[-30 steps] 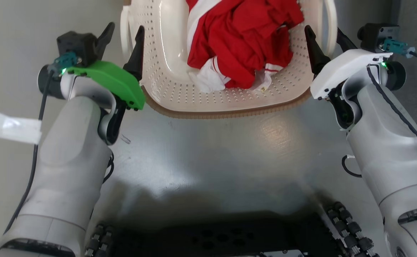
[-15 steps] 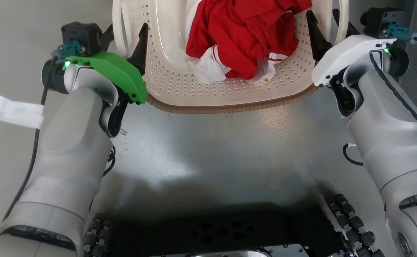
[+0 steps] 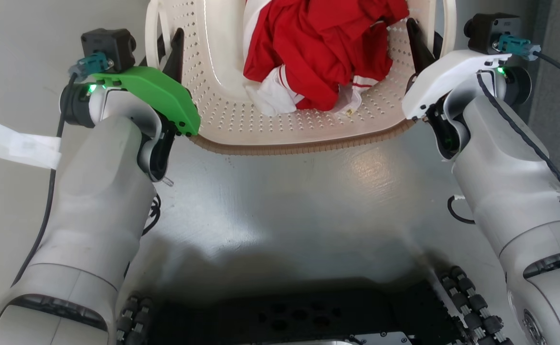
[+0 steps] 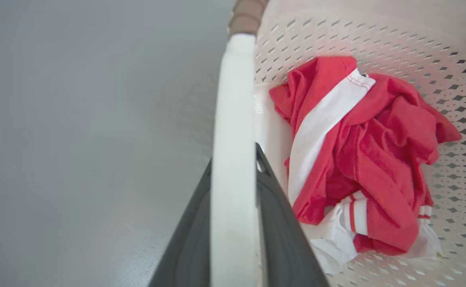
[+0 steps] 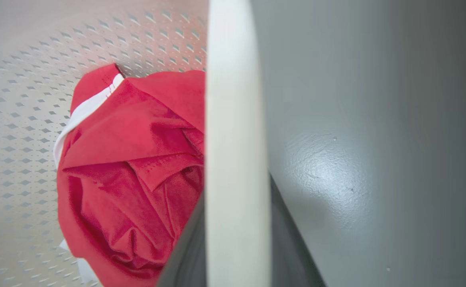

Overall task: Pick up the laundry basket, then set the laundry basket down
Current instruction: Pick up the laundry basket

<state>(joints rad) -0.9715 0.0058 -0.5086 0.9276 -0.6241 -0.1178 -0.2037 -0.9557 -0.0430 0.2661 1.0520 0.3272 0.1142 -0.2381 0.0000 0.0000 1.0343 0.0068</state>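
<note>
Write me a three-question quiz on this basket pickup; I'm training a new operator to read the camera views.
1. True or false: the laundry basket is empty.
2. Pick one: the left tool and the right tool each straddle A) the brown rim, B) a white loop handle, C) the basket's floor.
3. What colour is the cover on the left wrist?
Key: 1 false, red and white clothing lies inside; 2 B; 3 green.
</note>
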